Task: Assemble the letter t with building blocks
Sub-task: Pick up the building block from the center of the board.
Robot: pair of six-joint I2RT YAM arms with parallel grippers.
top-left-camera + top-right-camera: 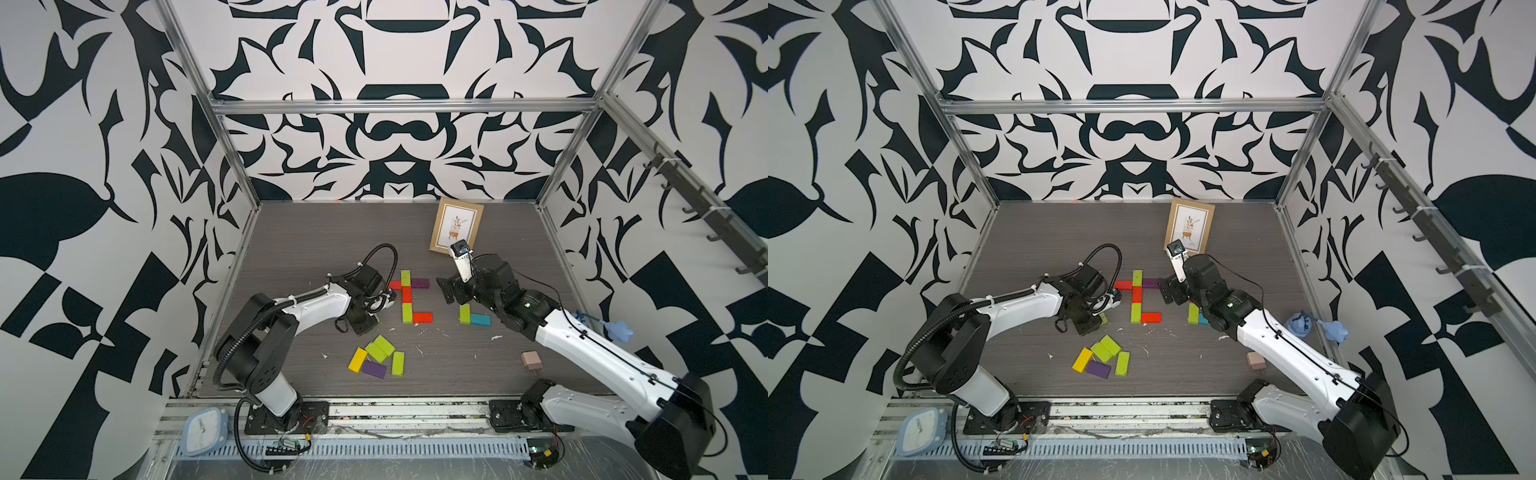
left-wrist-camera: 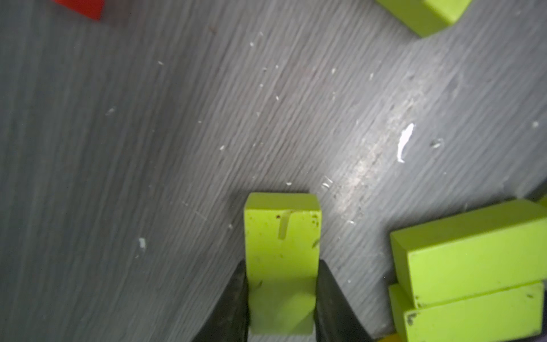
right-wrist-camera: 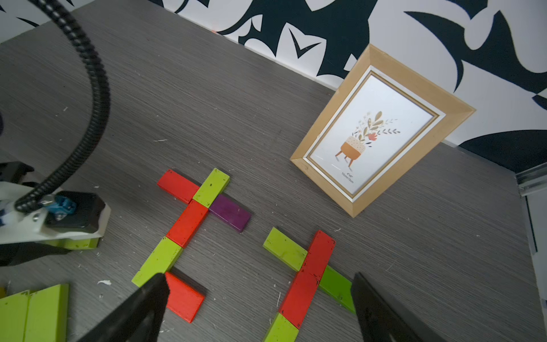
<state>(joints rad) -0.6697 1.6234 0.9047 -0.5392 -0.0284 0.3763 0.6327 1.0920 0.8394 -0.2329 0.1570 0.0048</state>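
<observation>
- Closest up: lime green block [image 2: 282,234], pinched between the dark fingers [image 2: 233,302] of the left pincer [image 2: 281,266], clenched tight on its two long sides.
- Still resting on the gray table [image 3: 207,103].
- Just beside the left pincer: two more green blocks [image 2: 473,251], touching each other.
- Belong to a loose heap near that pincer, seen in both top views, together with a yellow block [image 1: 358,359], a purple block [image 1: 373,369] and one more green piece [image 1: 398,363].
- Right pincer [image 3: 260,277]: jaws wide apart, gripping nothing, hanging over the table.
- Between the two pincers, flat on the table: first block shape [image 1: 407,294].
- Made of a straight line of green, red and green, end to end.
- Near its far end, a red arm [image 3: 177,186] on the left pincer's side and a purple arm [image 3: 230,216] on the right pincer's side.
- At its other end, a red foot [image 3: 183,299], pointing toward the right pincer.
- Right under the open right pincer: second block shape [image 3: 321,251], a line of two reds and a green with a green piece on each side.
- In a top view, partly hidden by the right arm, with a teal block [image 1: 480,319] touching it.
- Out past the right pincer: wooden picture frame [image 3: 381,130], standing tilted back, with a potted plant drawing.
- Well behind the right pincer, beside its arm: pale pink plug [image 1: 531,359].
</observation>
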